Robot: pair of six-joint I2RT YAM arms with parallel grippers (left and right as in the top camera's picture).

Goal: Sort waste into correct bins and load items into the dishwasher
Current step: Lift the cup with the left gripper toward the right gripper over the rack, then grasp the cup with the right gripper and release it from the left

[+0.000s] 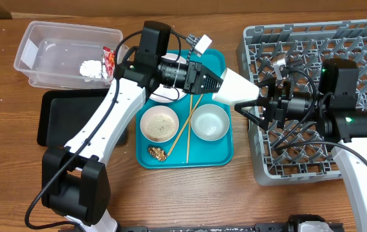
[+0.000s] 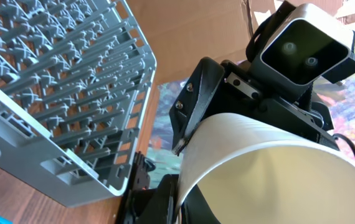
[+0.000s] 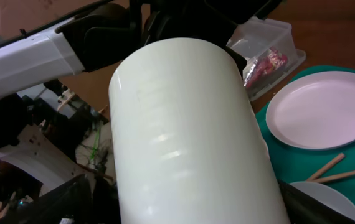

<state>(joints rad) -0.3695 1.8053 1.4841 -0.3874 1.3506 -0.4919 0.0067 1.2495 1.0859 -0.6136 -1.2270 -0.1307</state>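
Note:
A white cup (image 1: 234, 87) hangs on its side in the air between the teal tray and the dishwasher rack (image 1: 364, 38). My left gripper (image 1: 217, 84) is shut on its rim, pinched at the bottom of the left wrist view (image 2: 177, 208). My right gripper (image 1: 251, 100) stands open, its black fingers (image 3: 71, 199) on either side of the cup (image 3: 184, 124), with a gap on one side. On the teal tray lie the white plate (image 3: 321, 109), two bowls (image 1: 160, 124) (image 1: 210, 121), chopsticks (image 1: 187, 129) and a brown scrap (image 1: 157, 153).
The clear tub (image 1: 42, 45) at the back left holds a white paper wad (image 1: 92, 67) and a red wrapper (image 1: 108, 59). A black tray (image 1: 61, 116) lies in front of it. The teal tray (image 1: 216, 154) sits mid-table, close to the rack's left wall (image 2: 59, 81).

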